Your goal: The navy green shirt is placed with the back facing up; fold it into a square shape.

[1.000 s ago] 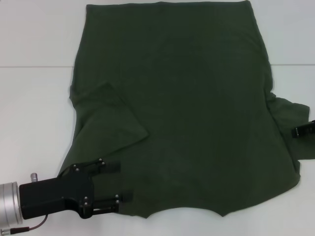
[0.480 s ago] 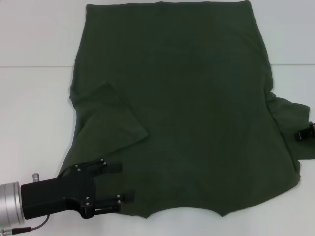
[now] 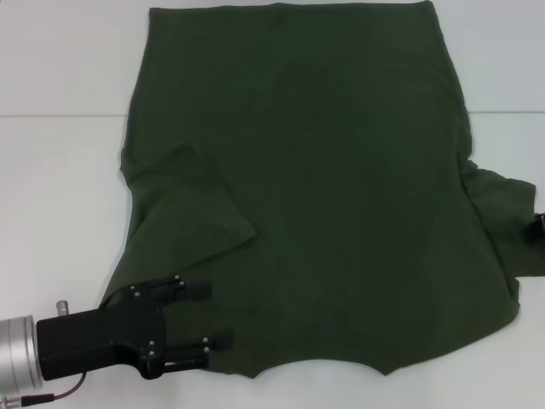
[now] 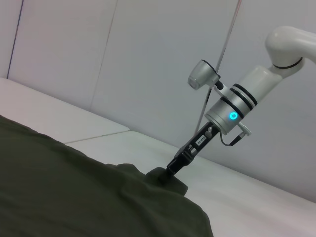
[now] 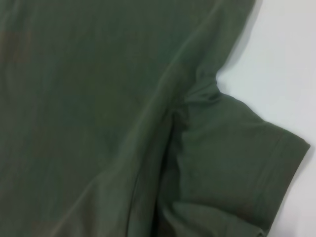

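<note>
The navy green shirt (image 3: 324, 196) lay spread flat on my white table (image 3: 60, 187), soft matte cotton, its left sleeve folded inward into a rough triangle. My left gripper (image 3: 209, 316), boxy black, sat at the shirt's near-left corner with fingers spread over the fabric. My right gripper (image 4: 174, 168) touched the bunched right sleeve; couldn't tell its fingers.

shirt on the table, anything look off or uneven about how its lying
The navy green shirt is not symmetric: its sleeve on the robot's left is already folded in over the body, while the one on the right is spread out on the table. The left gripper sits open over the near corner.
</note>
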You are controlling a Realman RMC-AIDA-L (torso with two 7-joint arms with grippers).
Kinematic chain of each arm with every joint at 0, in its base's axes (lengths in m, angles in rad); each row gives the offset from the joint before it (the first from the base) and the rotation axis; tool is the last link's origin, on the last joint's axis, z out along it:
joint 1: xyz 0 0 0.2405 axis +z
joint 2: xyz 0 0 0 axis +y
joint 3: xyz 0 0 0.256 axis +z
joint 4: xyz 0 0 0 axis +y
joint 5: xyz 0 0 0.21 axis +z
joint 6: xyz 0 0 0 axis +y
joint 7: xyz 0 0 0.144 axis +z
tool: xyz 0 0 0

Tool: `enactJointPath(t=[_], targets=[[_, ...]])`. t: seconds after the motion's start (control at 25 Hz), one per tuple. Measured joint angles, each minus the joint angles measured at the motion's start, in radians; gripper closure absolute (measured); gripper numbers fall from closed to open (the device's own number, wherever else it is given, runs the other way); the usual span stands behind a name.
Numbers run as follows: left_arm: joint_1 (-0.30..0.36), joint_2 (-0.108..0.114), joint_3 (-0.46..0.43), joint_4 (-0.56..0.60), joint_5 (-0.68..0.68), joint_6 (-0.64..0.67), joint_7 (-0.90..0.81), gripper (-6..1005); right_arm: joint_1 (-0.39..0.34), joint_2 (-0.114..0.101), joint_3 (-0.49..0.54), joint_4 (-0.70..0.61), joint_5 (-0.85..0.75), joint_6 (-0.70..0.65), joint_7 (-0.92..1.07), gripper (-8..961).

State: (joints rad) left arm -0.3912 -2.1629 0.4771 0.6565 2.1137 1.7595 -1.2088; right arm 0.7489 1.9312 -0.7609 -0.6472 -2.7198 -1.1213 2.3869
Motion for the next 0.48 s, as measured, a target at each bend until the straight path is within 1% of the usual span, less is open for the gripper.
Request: enactJointPath(t=[0.12, 0.48], targets=[[0.000, 0.000, 0.000, 0.000, 0.000, 0.000, 0.000, 175, 0.000, 0.001, 0.000, 0.000, 0.000, 0.000, 0.000, 796], [0.000, 0.000, 0.000, 0.000, 0.000, 0.000, 0.000, 175, -0.005, 0.001, 0.010, -0.009, 0.002, -0.008, 0.001, 909]])
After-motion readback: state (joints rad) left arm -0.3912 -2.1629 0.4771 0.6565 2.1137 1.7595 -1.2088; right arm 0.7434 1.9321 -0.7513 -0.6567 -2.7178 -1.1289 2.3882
